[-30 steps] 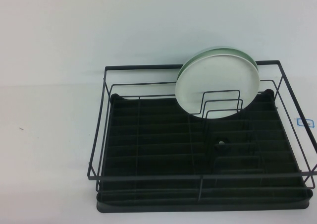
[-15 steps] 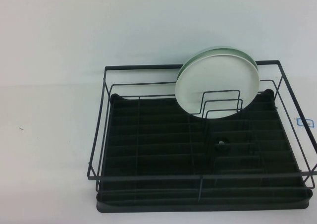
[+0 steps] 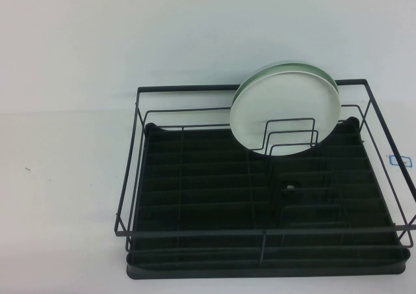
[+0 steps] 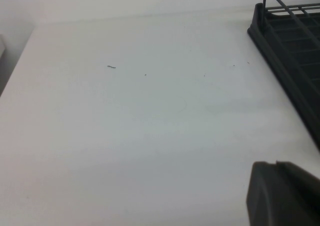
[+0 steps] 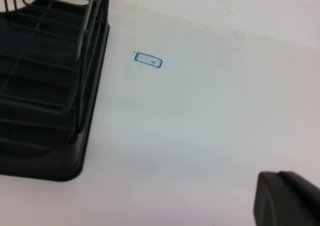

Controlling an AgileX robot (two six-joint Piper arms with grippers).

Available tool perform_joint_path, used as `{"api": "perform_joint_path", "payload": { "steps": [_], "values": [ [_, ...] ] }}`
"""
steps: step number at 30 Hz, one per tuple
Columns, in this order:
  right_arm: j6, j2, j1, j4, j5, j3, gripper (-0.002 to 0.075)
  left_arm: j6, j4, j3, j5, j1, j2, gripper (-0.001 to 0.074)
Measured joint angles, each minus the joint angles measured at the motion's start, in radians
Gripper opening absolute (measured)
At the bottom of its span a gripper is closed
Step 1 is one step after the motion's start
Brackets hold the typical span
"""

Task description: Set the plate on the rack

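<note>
The white plate stands on edge in the upright wire dividers at the back right of the black wire rack. A mint-green plate stands just behind it, only its rim showing. Neither arm shows in the high view. My left gripper hangs over bare table left of the rack, its dark fingertips together and empty. My right gripper hangs over bare table right of the rack, its fingertips together and empty.
A small blue rectangle mark lies on the white table to the right of the rack, and it also shows in the right wrist view. A tiny dark speck lies on the table to the left.
</note>
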Motion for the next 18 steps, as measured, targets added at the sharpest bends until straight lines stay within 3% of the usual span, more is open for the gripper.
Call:
{"api": "perform_joint_path", "payload": {
  "steps": [18],
  "values": [
    [0.000,0.000,0.000,0.103,-0.002,0.000,0.0018,0.002,0.000,0.000,0.000,0.000,0.000,0.0000]
  ]
}}
